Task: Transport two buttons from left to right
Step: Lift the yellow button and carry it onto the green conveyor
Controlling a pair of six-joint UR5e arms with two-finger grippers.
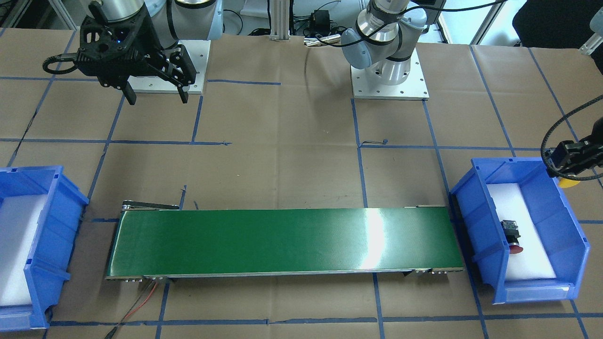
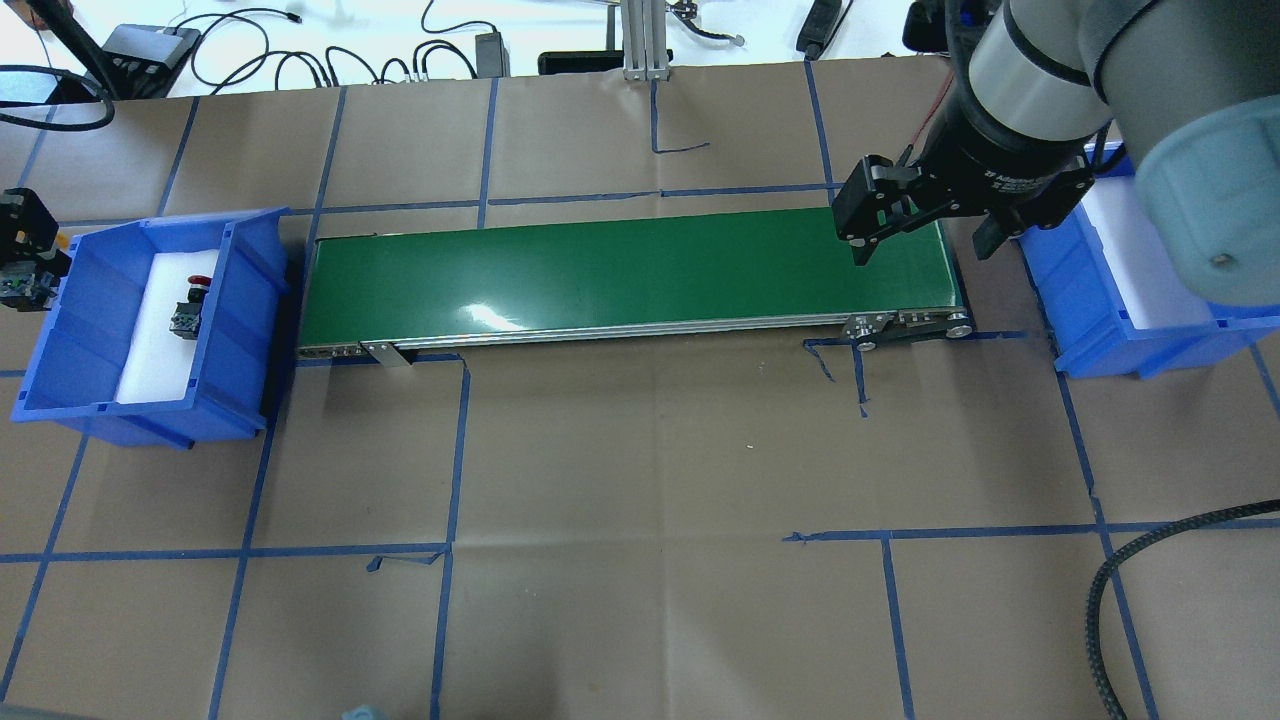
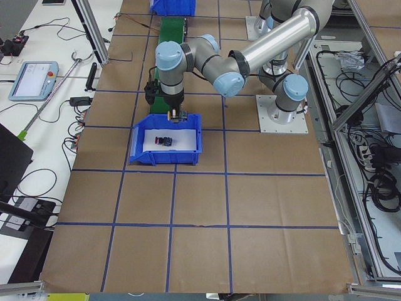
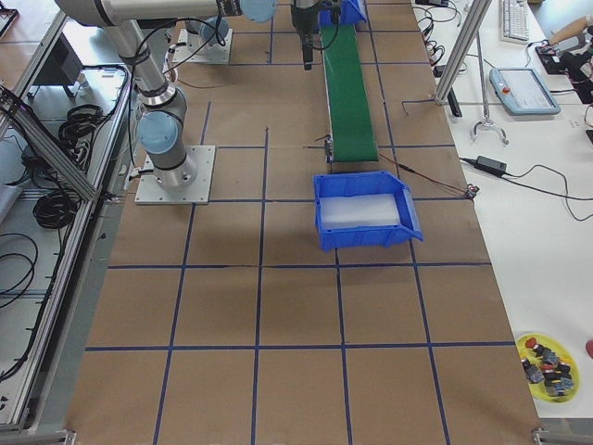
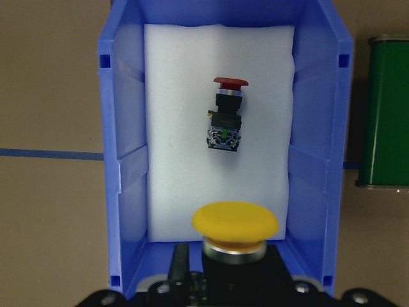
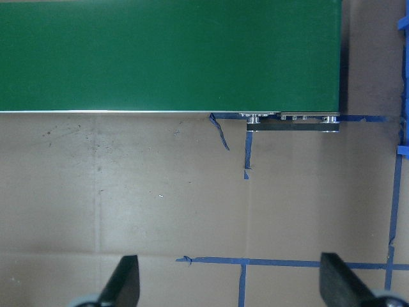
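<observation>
Front-facing view: the red button [image 1: 511, 234] lies on its side on the white foam in the left bin [image 1: 471, 221]. The yellow button [image 1: 567, 182] peeks out under the left jaws at that bin's outer rim. No button shows in the right bin [image 1: 42, 207], so I'd say nothing's delivered yet. One's picked, one's waiting.

Overhead: the right jaws hang spread wide, gripping nothing, over the right end of the green conveyor [image 2: 630, 270]. Neither button is on the belt.

Left wrist cam: yellow cap right up at the lens, jaws clenched on its black body, red one further down the bin.

Right wrist cam: both fingers [image 6: 124, 281] far apart over the bench [image 6: 160, 211], which is creased brown paper with a blue tape grid.

Side views: a lab-ish room with aluminium framing and cable bundles. There's a teach pendant [image 3: 34, 80] on a side table, plus a yellow dish [image 4: 548, 363] of spare parts.
</observation>
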